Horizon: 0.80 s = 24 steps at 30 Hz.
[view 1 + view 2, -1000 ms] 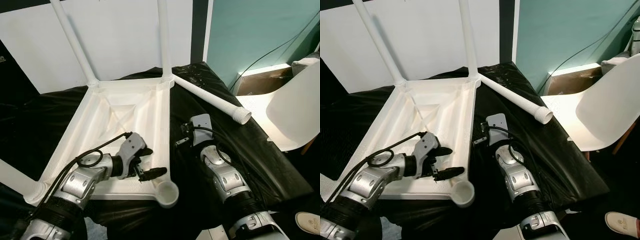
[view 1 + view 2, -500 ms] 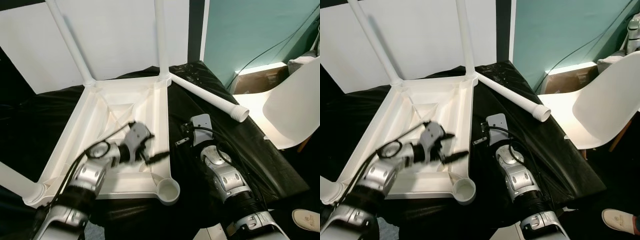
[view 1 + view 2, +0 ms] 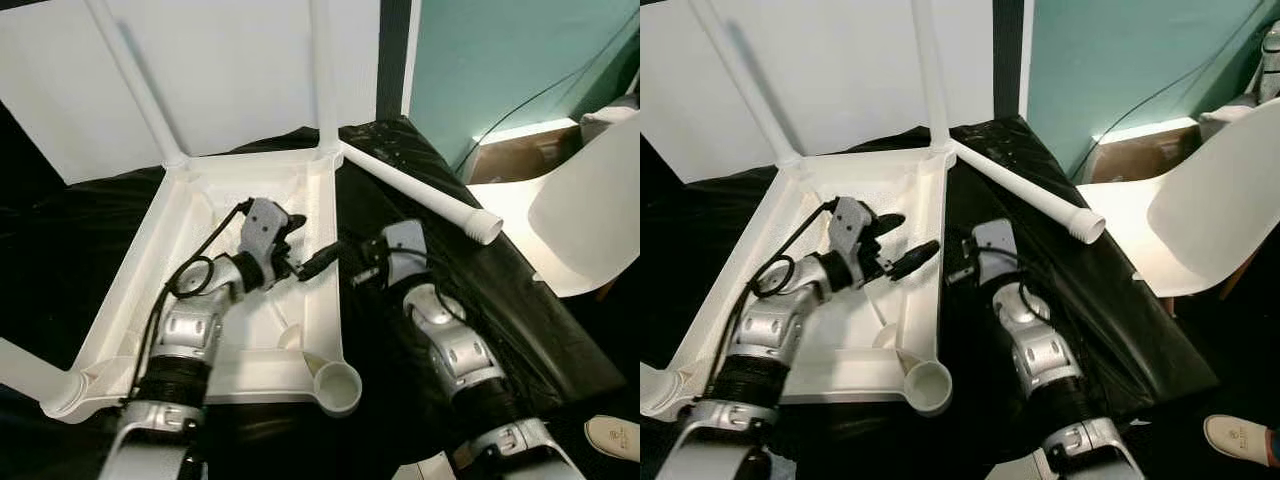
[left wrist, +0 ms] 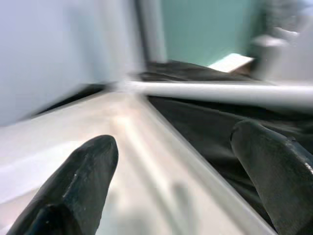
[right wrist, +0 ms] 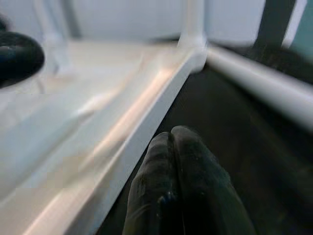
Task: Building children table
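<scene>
Table top [image 3: 200, 290] lies upside down on the black-draped counter [image 3: 520, 310]; loose leg [image 3: 420, 195] beside it. Prob. light, stiff, slick plastic; best grabbed mid-shaft. Legs: 3 fitted, 1 loose, 1 empty socket [image 3: 337, 385]. Left gripper [image 3: 305, 247] wide open over the rim, empty; right gripper [image 5: 183, 191] closed, empty.

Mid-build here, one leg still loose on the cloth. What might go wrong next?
The left gripper, fingers open, hangs over the upturned table top's right rim; a careless sweep may knock it. The loose leg lies tilted on the black cloth and may roll. The right gripper, fingers shut, must open before grasping it.
</scene>
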Tool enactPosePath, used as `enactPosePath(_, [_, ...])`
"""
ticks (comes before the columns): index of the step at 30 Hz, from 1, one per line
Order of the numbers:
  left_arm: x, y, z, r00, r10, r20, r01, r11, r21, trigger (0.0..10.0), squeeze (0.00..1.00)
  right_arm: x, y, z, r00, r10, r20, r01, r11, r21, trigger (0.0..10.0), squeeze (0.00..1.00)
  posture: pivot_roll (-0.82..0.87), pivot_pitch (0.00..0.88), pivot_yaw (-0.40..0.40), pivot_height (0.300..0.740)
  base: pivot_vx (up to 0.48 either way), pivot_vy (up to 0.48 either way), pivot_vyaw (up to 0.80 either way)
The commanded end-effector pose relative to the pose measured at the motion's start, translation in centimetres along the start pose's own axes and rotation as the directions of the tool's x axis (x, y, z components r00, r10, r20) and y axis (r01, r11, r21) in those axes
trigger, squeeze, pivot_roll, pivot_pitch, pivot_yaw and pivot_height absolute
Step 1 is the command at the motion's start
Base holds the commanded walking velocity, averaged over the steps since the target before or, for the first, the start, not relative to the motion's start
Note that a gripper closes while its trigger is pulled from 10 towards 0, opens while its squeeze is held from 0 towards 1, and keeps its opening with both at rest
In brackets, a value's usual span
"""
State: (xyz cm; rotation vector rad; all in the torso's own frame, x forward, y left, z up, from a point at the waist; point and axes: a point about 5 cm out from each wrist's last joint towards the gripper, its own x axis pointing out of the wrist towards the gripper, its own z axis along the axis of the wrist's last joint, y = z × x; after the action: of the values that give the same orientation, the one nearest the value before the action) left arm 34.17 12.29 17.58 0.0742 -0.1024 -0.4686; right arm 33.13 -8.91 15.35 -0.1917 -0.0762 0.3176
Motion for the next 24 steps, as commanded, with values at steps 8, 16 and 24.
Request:
enactPosePath(8, [-1.9,0.5,-4.1,0.947,0.307,-0.093,-0.319,0.935,-0.153,10.0,0.0,-0.3,-2.2,1.9,0.992,-0.095,0.083,0.103,0.99,-0.096,10.0,0.0,-0.07,0.0,0.083,0.74,0.0,0.0,0.0])
enactPosePath(16, [-3.0,0.4,-5.7,0.881,0.451,-0.144,-0.468,0.874,-0.128,10.0,0.0,-1.6,-3.6,1.2,0.981,-0.18,0.07,0.187,0.976,-0.11,10.0,0.0,-0.08,0.0,0.09,0.74,0.0,0.0,0.0])
enactPosePath(24, [-3.5,-1.8,-6.3,0.895,0.43,-0.117,-0.444,0.882,-0.16,10.0,0.0,-3.3,-6.9,0.6,0.943,-0.329,0.06,0.33,0.944,-0.02,10.0,0.0,-0.1,0.0,0.098,0.74,0.0,0.0,0.0])
